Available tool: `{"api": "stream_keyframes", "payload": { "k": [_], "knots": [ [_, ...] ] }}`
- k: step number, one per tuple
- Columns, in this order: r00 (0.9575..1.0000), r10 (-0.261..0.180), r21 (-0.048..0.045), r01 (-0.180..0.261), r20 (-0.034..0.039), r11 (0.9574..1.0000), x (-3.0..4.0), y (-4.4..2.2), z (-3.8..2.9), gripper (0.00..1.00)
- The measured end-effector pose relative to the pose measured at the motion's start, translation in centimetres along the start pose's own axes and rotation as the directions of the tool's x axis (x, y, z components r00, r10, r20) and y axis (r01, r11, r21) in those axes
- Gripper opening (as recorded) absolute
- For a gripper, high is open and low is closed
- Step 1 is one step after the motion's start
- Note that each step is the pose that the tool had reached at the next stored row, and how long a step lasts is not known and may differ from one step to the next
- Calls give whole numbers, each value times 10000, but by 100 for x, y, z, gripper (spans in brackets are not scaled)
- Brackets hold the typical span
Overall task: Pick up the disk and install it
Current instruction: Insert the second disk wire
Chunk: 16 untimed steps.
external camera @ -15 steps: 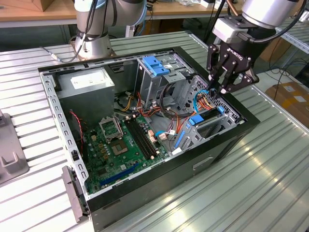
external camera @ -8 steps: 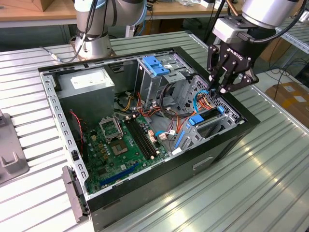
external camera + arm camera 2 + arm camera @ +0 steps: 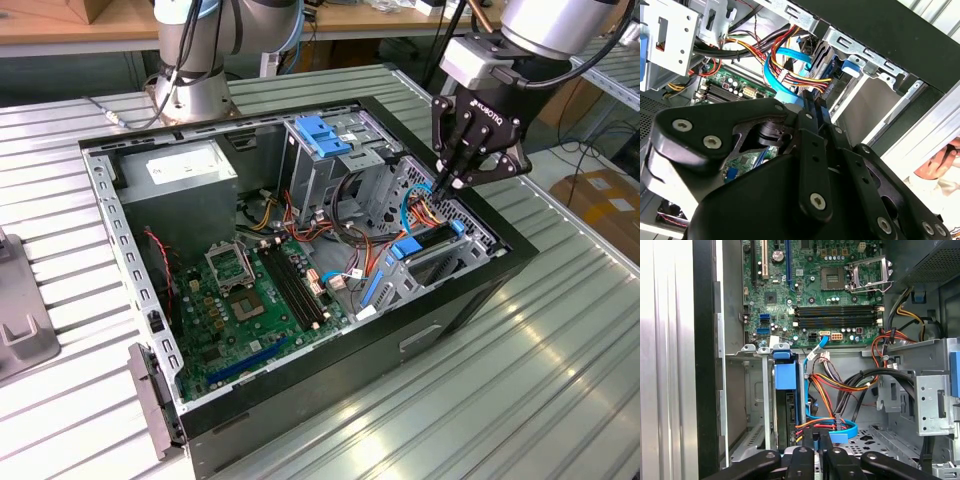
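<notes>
The disk (image 3: 428, 240) is a dark slab with bright blue rails. It sits on edge in the metal drive bay at the open computer case's corner, on the exterior view's right. The first wrist view shows its dark face (image 3: 788, 417) under a blue rail end. Its blue end tab (image 3: 851, 67) appears in the second wrist view. My gripper (image 3: 441, 188) hangs just above the bay, with its tips (image 3: 816, 436) down among the blue and coloured cables at the disk's end. The fingers (image 3: 812, 107) are nearly closed, most likely with something thin between them.
The case (image 3: 300, 250) lies open on a ribbed metal table (image 3: 540, 370). A green motherboard (image 3: 250, 300), a power supply (image 3: 185, 170) and a grey drive cage with a light-blue bracket (image 3: 325, 135) crowd the inside. Wire bundles (image 3: 840, 385) run beside the bay. A second arm's base (image 3: 195, 60) stands behind.
</notes>
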State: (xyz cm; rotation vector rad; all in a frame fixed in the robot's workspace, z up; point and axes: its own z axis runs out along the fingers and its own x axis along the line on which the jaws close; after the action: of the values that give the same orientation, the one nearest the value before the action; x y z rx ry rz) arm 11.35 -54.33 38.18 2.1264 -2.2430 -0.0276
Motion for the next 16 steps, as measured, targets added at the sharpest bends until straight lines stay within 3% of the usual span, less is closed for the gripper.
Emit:
{"api": "stream_keyframes", "payload": {
  "k": [7, 16],
  "knots": [
    [10000, 1, 0, -1, -3, 10000, 2, 0, 0, 16],
    [10000, 0, 1, 0, -11, 10000, 102, 12, 6, 16]
  ]
}}
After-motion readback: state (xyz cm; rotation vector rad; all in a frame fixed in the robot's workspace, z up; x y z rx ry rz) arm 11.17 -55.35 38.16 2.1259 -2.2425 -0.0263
